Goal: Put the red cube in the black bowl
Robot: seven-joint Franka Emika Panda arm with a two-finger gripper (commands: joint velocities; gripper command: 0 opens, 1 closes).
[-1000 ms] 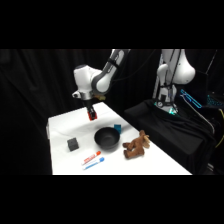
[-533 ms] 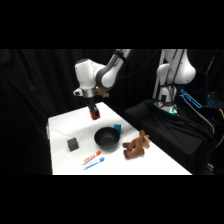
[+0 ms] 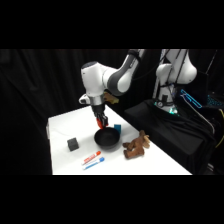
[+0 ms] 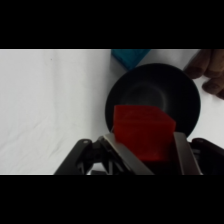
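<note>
The red cube (image 4: 143,131) sits clamped between the two fingers of the end effector (image 4: 145,150), one metal finger (image 4: 117,152) pressed to its left face and the other against its right face. In the wrist view the cube hangs in front of the near rim of the black bowl (image 4: 187,95), covering part of that rim, and the bowl's hollow shows beyond it. In the side view the end effector (image 3: 102,122) hangs from the white arm (image 3: 97,82) just above the back edge of the black bowl (image 3: 107,139), with the cube (image 3: 102,121) showing only as a small reddish patch between the fingers, clear of the white desk (image 3: 62,127).

A small teal cube (image 4: 129,56) lies on the desk touching or just beside the far rim of the bowl; in the side view it (image 3: 117,128) sits at the bowl's right rear. A dark grey cube (image 3: 73,144) rests on the desk well to the left of the bowl. Two tubes, one with red and one with blue on it (image 3: 93,159), lie in front of the bowl, near the front edge of the desk. A brown lumpy thing (image 3: 136,146) lies just right of the bowl, and its dark brown edge (image 4: 207,70) shows at the upper right of the wrist view.
</note>
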